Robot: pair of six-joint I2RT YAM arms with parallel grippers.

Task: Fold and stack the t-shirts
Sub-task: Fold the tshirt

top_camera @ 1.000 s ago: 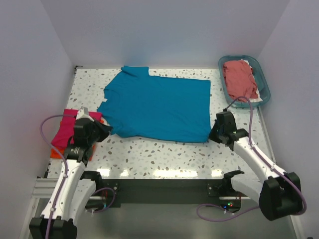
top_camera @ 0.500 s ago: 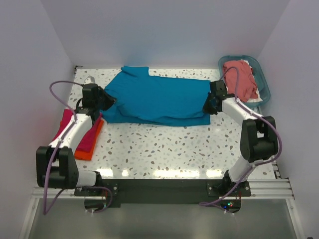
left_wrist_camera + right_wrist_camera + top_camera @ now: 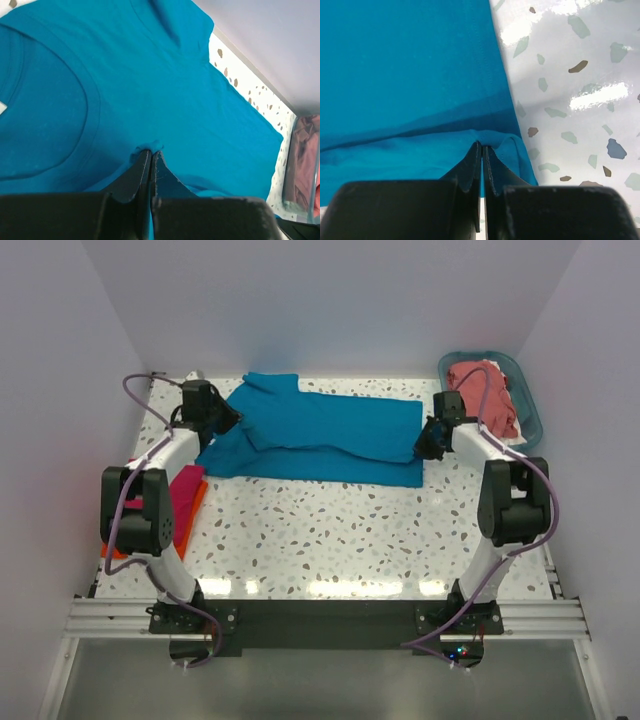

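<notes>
Left gripper (image 3: 151, 154) pinches teal t-shirt (image 3: 330, 435) near shoulder, seemingly | right gripper (image 3: 482, 147) pinches hem corner | cotton looks soft, light: hold corners.

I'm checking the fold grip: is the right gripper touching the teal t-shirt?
Touching. The right wrist view shows the right gripper shut on the teal t-shirt, with a bunched bit of its edge pinched between the fingertips.

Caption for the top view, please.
Mid-fold: left gripper and right gripper pinch the teal shirt on the table.
</notes>
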